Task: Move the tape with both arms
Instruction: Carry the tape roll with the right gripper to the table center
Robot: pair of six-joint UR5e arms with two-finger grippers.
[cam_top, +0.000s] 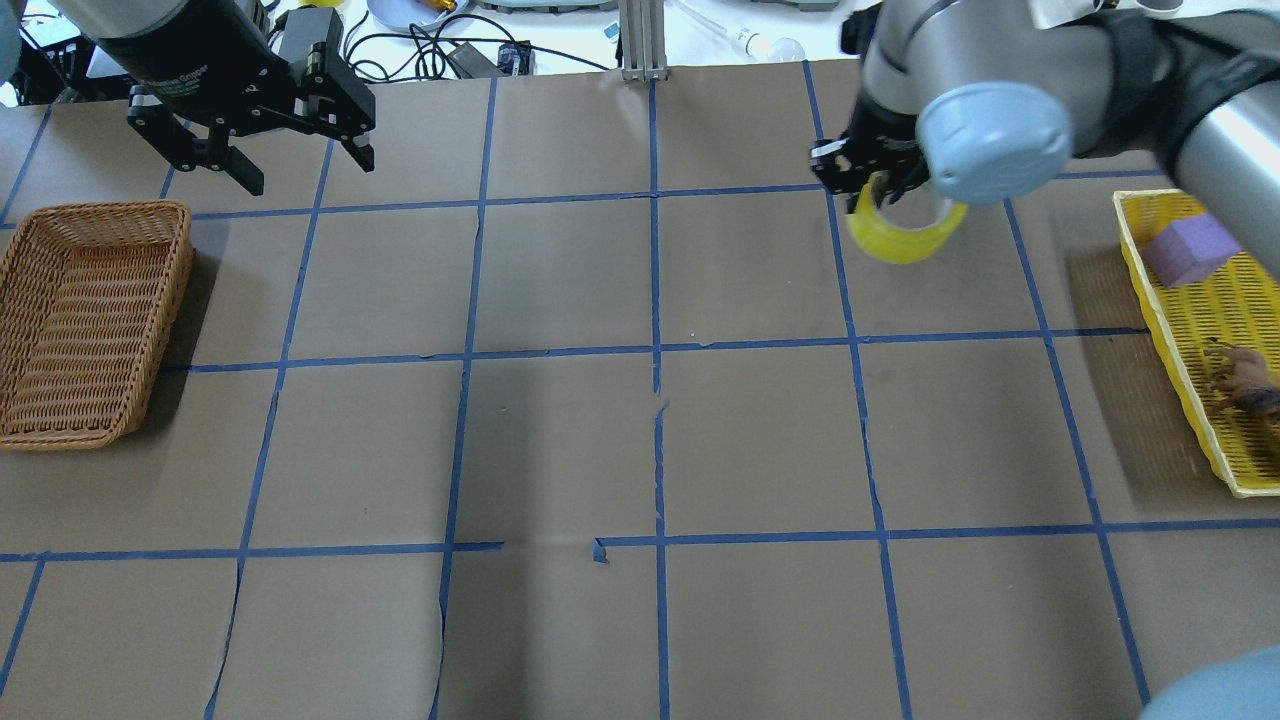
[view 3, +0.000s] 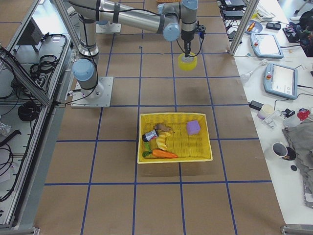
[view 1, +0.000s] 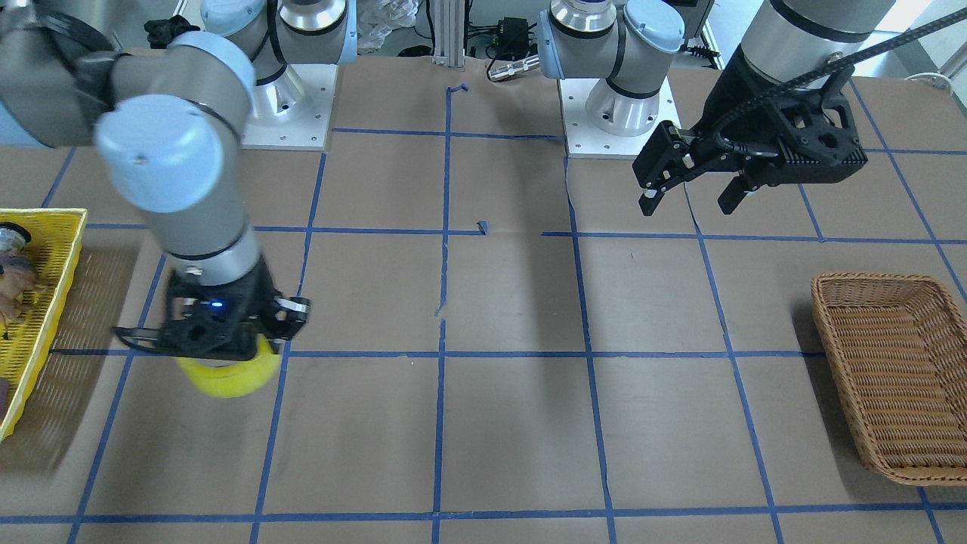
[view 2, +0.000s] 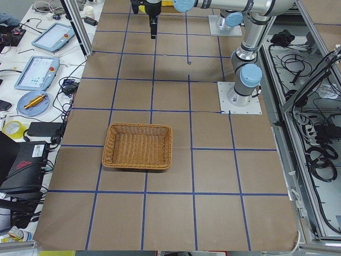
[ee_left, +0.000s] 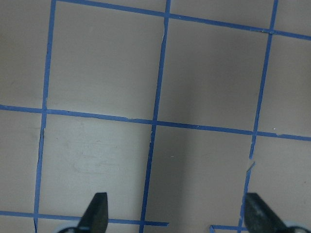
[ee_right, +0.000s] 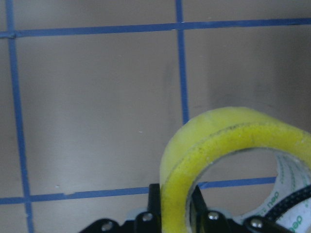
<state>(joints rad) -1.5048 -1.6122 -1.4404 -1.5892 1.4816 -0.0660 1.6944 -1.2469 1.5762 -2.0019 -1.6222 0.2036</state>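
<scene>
The yellow tape roll hangs from my right gripper, which is shut on its rim and holds it above the table at the far right. It shows in the front view under the gripper, in the right side view, and close up in the right wrist view with its white printed core. My left gripper is open and empty, raised above the table at the far left; it also shows in the front view. Its fingertips show spread wide in the left wrist view.
A wicker basket stands at the left, below my left gripper. A yellow tray at the right edge holds a purple block and small toys. Blue tape lines grid the brown table. Cables and devices lie beyond the far edge.
</scene>
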